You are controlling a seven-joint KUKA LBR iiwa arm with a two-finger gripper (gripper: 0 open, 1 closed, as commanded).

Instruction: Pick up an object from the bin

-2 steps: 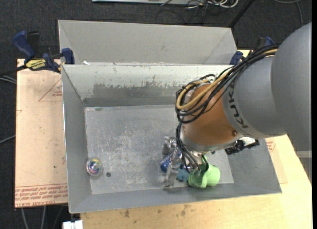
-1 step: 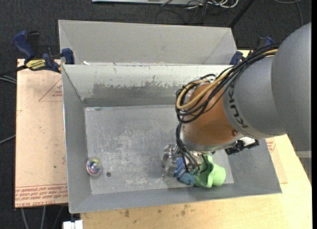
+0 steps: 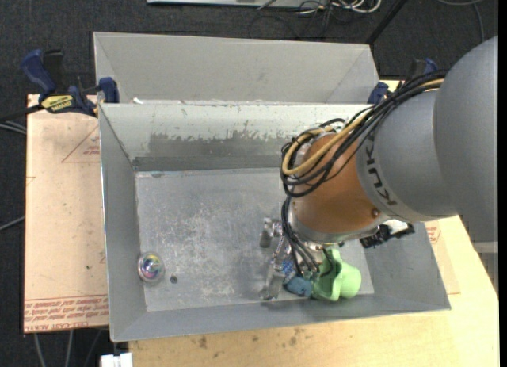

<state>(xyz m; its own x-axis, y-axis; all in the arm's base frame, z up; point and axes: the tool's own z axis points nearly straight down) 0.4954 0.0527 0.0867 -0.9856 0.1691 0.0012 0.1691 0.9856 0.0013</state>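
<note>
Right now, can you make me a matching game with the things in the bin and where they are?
Things: 1 shiny ball; 2 green lump; 3 small blue piece; 4 orange cover.
Places: A fixed to the arm; B furthest right on the bin floor; C alone near the floor's lower-left corner; D tucked against the green lump's left side.
Pairs: 1-C, 2-B, 3-D, 4-A.
</note>
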